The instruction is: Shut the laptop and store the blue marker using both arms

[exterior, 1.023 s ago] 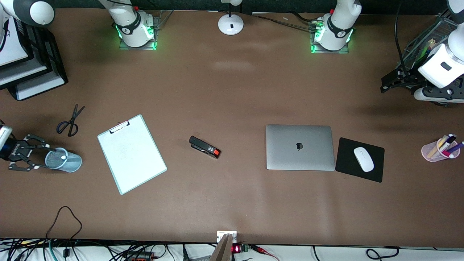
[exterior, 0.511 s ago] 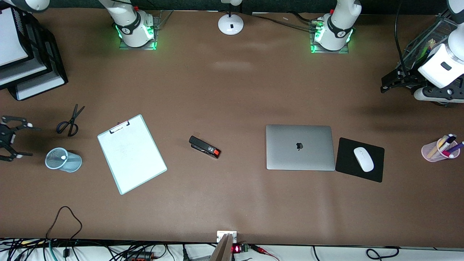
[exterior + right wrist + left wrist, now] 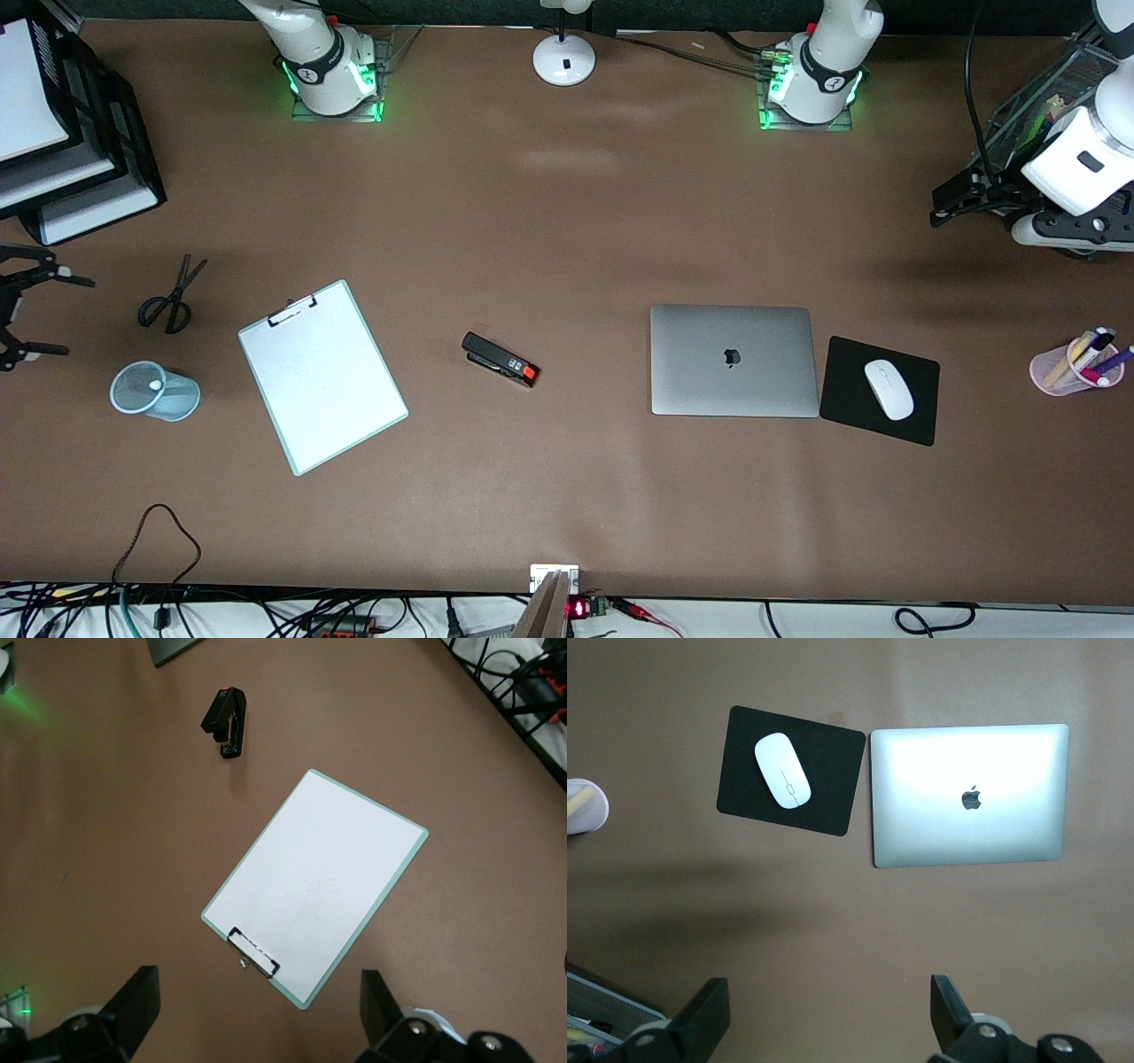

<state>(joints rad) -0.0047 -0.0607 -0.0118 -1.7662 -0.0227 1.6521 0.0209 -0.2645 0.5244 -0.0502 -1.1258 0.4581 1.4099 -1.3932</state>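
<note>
Toward the right arm's end, right gripper [image 3: 71, 315]: up in the air over bare table at that edge, between the black paper trays [image 3: 133, 168] and the blue mesh cup [image 3: 182, 400]. Fingers spread wide, nothing between them.
Blue marker [image 3: 155, 385]: it's in the mesh cup! Only its white end shows, poking up inside the rim, so its long axis looks to run down into the cup.
Key relation: the cup with the marker sits just beside the spot the right gripper is over, a little nearer the front camera. The right arm is by far the closer one; the left is at the table's other end.
Laptop [image 3: 731, 359]: lid down flat, apple logo facing up, just beside the black mouse pad [image 3: 921, 421] with the white mouse [image 3: 889, 388] on it.
Left gripper [image 3: 824, 1014]: waiting high near the left arm's end of the table, close to a wire rack. Fingers parted and empty, its wrist camera looking down on the shut laptop.
Bystanders: clipboard [image 3: 323, 377], stapler [image 3: 500, 359] and scissors [image 3: 173, 297] lie apart from each other on the table; the pink pen cup [image 3: 1054, 370] stands at the left arm's end.
Call: both jobs look done, lid shut and marker stowed. I'd expect nothing more than both arms pulling clear, with the right one minding the light cup at its fingertips.
</note>
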